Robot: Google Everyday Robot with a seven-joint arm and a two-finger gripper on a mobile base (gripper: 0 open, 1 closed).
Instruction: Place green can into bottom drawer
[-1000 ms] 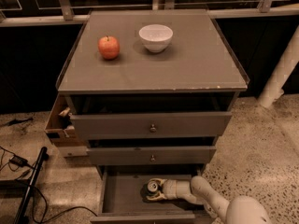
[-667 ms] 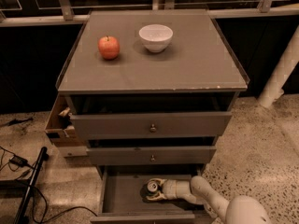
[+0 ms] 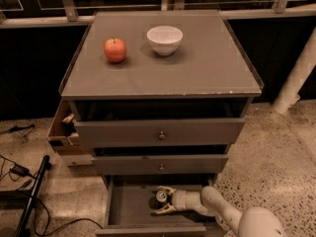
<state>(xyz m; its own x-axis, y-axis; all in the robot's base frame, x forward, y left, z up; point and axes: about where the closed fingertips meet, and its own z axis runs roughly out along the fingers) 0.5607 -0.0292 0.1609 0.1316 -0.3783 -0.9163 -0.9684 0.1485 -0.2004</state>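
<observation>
A grey bench (image 3: pixel 207 68) with three drawers fills the middle of the view. Its bottom drawer (image 3: pixel 129 207) is pulled out towards the camera, with the flat grey floor showing. The green can (image 3: pixel 161 196) stands upright on that floor, out in the open and about at the drawer's middle from side to side, its silver top facing up.

The gripper (image 3: pixel 162 200) is down inside the same drawer. Its pale arm (image 3: pixel 224 210) reaches in from the bench's lower right. The fingers (image 3: pixel 167 188) are spread apart, one on each side of the can, and the nearer one seems to stand slightly off it.

The top drawer (image 3: pixel 197 131) and middle drawer (image 3: pixel 197 164) of the bench are each pulled out a little.

On the bench top, a red apple (image 3: pixel 115 50) lies at the back left. A white bowl (image 3: pixel 164 39) stands near the back centre, apart from the apple.

A cardboard box (image 3: pixel 60 133) sits against the bench's left side.
</observation>
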